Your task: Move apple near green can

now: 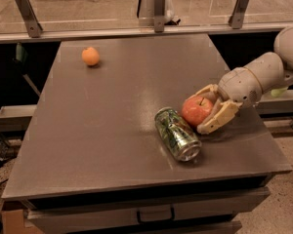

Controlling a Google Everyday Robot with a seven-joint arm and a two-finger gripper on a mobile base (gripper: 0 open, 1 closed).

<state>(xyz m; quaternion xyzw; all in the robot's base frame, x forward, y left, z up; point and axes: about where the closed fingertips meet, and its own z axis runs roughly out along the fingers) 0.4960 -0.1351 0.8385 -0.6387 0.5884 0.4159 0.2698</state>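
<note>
The red apple (197, 110) with yellowish patches sits between the fingers of my gripper (205, 110) at the right side of the grey table (117, 111). One beige finger (219, 118) lies below and to the right of the apple, the other behind it. The green and white can (177, 133) lies on its side just left of and below the apple, its silver end facing the front. The apple is very close to the can. Whether the apple rests on the table cannot be told.
A small orange fruit (90, 56) sits at the far left of the table. A rail with metal posts (158, 6) runs behind the table. The table's right edge is just beyond my arm (256, 79). A drawer handle (156, 213) is below the front edge.
</note>
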